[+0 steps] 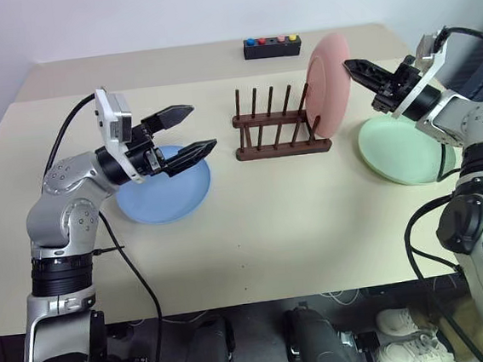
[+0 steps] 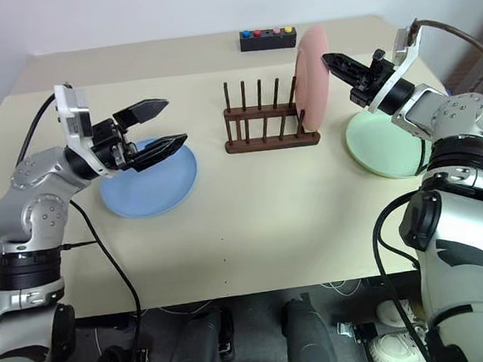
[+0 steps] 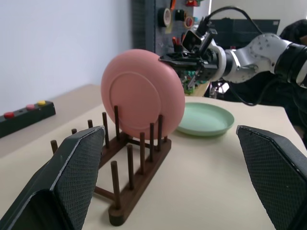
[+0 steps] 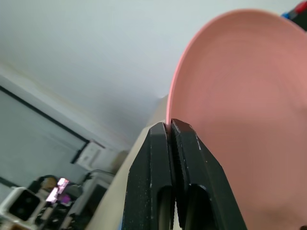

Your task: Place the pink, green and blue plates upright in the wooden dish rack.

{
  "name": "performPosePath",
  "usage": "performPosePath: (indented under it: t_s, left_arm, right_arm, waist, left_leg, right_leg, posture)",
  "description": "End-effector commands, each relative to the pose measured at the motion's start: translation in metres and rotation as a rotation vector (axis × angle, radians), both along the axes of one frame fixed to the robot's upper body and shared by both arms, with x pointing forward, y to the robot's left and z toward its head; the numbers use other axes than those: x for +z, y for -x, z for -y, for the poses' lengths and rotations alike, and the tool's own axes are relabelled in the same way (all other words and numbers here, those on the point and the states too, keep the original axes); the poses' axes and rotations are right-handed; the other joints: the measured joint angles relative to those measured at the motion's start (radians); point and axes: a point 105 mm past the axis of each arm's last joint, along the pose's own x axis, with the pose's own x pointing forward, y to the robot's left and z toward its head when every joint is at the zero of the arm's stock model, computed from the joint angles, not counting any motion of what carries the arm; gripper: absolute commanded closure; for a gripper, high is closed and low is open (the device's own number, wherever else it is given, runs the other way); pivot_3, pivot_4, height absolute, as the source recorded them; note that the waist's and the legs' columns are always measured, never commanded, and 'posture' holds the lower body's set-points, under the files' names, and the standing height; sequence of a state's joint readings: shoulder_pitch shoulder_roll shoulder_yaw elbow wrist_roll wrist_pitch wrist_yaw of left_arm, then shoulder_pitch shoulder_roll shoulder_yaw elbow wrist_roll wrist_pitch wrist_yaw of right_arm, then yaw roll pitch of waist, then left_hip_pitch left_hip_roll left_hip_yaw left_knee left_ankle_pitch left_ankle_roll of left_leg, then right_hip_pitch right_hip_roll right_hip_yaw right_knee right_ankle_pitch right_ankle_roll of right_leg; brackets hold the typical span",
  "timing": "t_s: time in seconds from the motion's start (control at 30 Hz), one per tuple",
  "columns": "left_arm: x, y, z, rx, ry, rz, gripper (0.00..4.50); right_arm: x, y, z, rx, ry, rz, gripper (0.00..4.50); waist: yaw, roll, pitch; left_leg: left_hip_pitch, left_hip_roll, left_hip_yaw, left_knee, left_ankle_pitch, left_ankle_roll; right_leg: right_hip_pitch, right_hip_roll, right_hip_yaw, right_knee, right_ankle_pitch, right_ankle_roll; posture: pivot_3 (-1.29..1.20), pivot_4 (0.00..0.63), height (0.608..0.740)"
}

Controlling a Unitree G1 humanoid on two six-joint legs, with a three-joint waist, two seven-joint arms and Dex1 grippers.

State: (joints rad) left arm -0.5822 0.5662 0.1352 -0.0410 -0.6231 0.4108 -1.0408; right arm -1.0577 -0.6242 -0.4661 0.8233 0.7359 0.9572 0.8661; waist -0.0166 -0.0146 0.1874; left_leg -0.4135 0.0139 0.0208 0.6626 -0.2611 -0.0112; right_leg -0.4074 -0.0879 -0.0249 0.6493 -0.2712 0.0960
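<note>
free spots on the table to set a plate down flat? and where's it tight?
Free: the broad front strip of the table, and the gap between the blue plate and wooden dish rack. Tight: the rack's right end, where the right gripper pinches the pink plate beside the green plate.

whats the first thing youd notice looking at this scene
The pink plate stands upright at the right end of the wooden dish rack, its rim pinched by the right gripper. The open left gripper hovers over the blue plate, and the green plate lies flat at the right.
</note>
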Motion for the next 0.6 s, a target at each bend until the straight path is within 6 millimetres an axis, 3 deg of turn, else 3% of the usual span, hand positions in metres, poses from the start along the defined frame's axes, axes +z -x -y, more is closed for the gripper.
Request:
performPosePath:
  t_s: [0.03, 0.13, 0.27, 0.4, 0.6]
  left_arm:
    - [0.004, 0.006, -0.003, -0.001, 0.000, 0.012, 0.00]
    - [-0.014, 0.006, -0.003, -0.011, -0.095, -0.097, 0.00]
    - [-0.021, 0.005, -0.006, -0.012, -0.110, -0.196, 0.00]
    - [-0.019, 0.004, -0.004, -0.005, -0.120, -0.158, 0.00]
    - [-0.017, 0.004, -0.002, -0.011, -0.111, -0.149, 0.00]
  right_arm:
    - [0.009, 0.004, -0.003, 0.019, 0.026, 0.054, 4.48]
    - [0.007, 0.005, -0.002, 0.012, 0.042, 0.069, 4.48]
    - [0.008, 0.005, 0.001, -0.006, 0.044, 0.079, 4.48]
    - [0.008, 0.005, 0.003, -0.012, 0.046, 0.097, 3.16]
    - [0.017, 0.004, 0.012, -0.060, 0.047, 0.127, 0.09]
  waist:
    - [0.001, 0.000, 0.000]
    - [0.002, 0.000, 0.000]
    - [0.002, 0.000, 0.000]
    - [0.002, 0.000, 0.000]
    - [0.002, 0.000, 0.000]
  left_leg:
    - [0.000, 0.000, 0.000, 0.000, 0.000, 0.000]
    - [0.000, 0.000, 0.000, 0.000, 0.000, 0.000]
    - [0.000, 0.000, 0.000, 0.000, 0.000, 0.000]
    - [0.000, 0.000, 0.000, 0.000, 0.000, 0.000]
    - [0.000, 0.000, 0.000, 0.000, 0.000, 0.000]
  right_leg:
    - [0.000, 0.000, 0.000, 0.000, 0.000, 0.000]
    - [0.000, 0.000, 0.000, 0.000, 0.000, 0.000]
    - [0.000, 0.000, 0.000, 0.000, 0.000, 0.000]
    - [0.000, 0.000, 0.000, 0.000, 0.000, 0.000]
    - [0.000, 0.000, 0.000, 0.000, 0.000, 0.000]
  posture:
    - [0.00, 0.150, 0.740]
    - [0.00, 0.150, 0.740]
    - [0.00, 0.150, 0.740]
    - [0.00, 0.150, 0.740]
    - [0.00, 0.150, 0.740]
